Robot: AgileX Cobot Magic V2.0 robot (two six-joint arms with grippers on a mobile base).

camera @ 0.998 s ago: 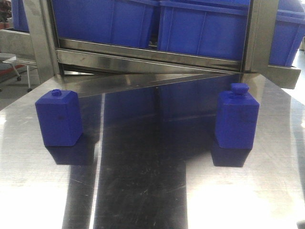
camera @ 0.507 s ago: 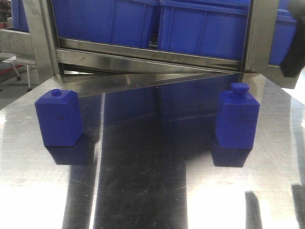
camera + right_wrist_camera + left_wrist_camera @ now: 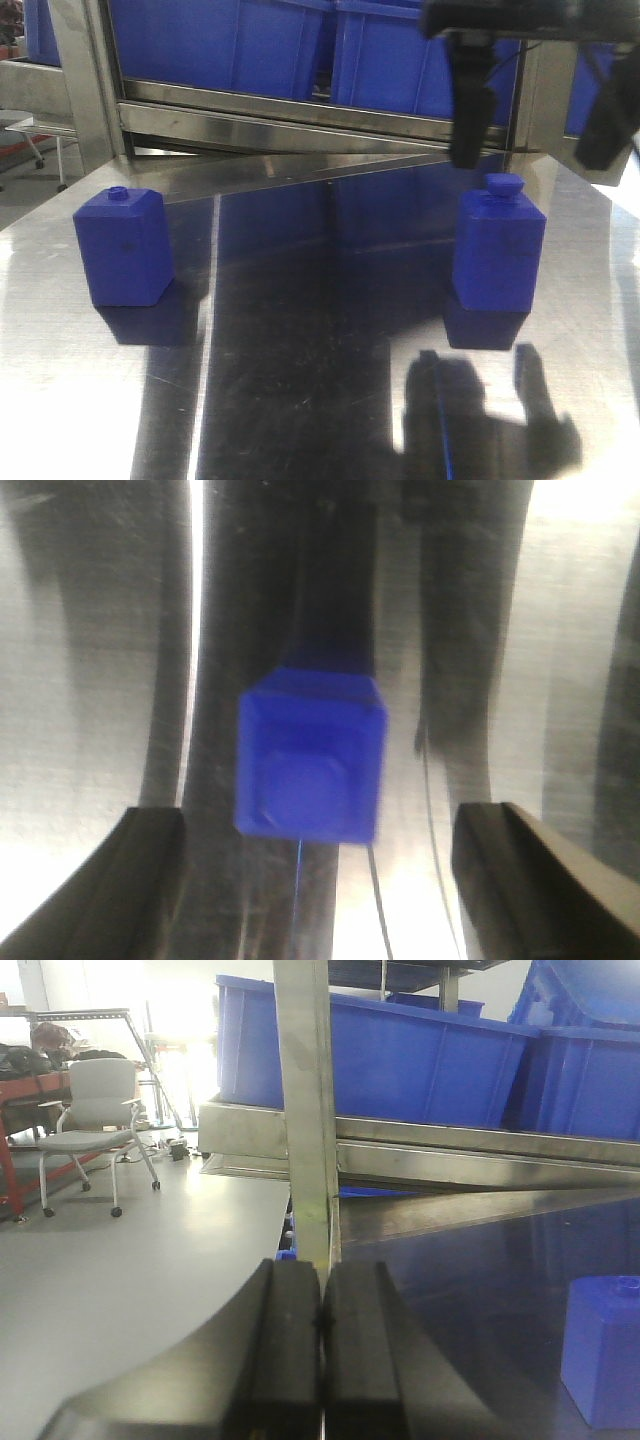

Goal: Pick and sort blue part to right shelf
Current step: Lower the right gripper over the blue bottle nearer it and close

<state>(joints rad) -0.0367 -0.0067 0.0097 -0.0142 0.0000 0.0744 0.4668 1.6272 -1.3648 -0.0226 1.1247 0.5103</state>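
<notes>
Can't see into the bins (image 3: pixel 220 45) on the shelf (image 3: pixel 300 125), but the part (image 3: pixel 497 255) stands upright on the table (image 3: pixel 300 400), cap up, right gripper (image 3: pixel 532 150) spread wide and empty above it, left gripper (image 3: pixel 322 1330) pinched together, empty.

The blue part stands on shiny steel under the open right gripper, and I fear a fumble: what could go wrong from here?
In the front view one finger of the right gripper hangs almost over the cap of the blue part; coming straight down, it might strike the cap and topple the part. The steel table looks slick, so an uneven squeeze could slide the part aside.
</notes>
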